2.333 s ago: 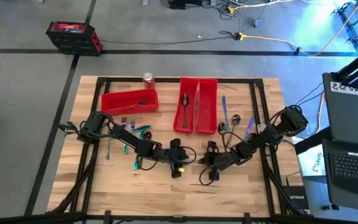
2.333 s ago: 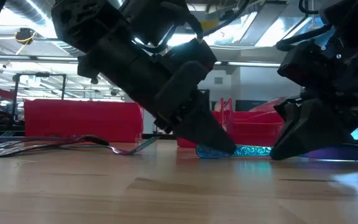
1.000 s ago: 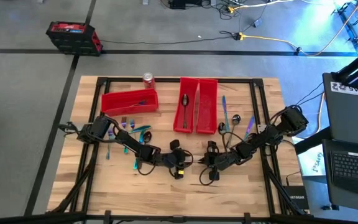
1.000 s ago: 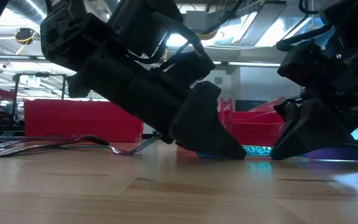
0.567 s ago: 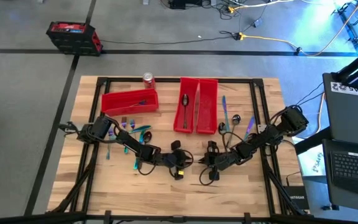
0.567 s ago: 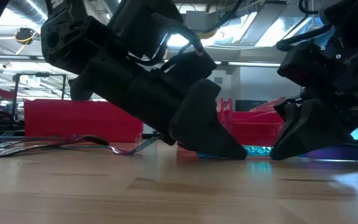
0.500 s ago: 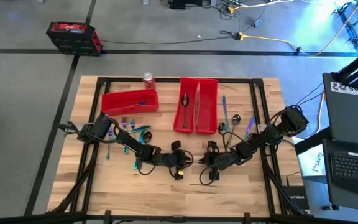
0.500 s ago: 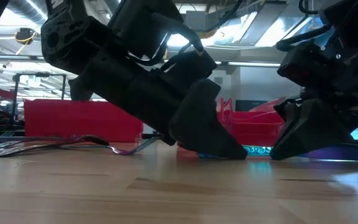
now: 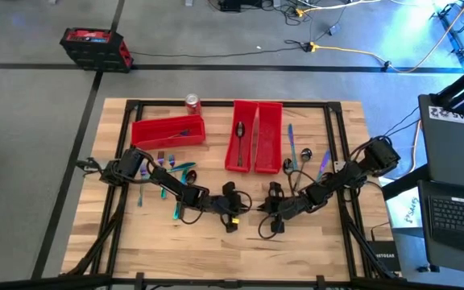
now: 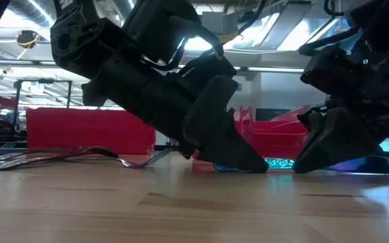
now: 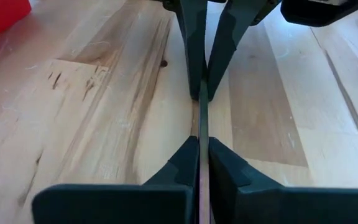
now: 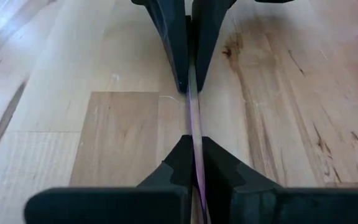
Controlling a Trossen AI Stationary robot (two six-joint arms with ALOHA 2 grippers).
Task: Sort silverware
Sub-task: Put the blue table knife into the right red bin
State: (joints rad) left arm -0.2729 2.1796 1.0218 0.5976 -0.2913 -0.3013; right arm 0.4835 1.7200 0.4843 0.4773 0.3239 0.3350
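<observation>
We have both the left gripper (image 9: 238,208) and right gripper (image 9: 269,208) clamped on one slender utensil (image 10: 279,163) mid-handover, so next we judge that one gripper should release.

Matt wooden table (image 9: 296,250), glossy iridescent silverware (image 9: 290,135)

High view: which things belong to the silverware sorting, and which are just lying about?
Job: thin utensil held by left gripper and right gripper; loose silverware; binned spoon; red bins.
Lying about: soda can; laptop; floor case.
</observation>
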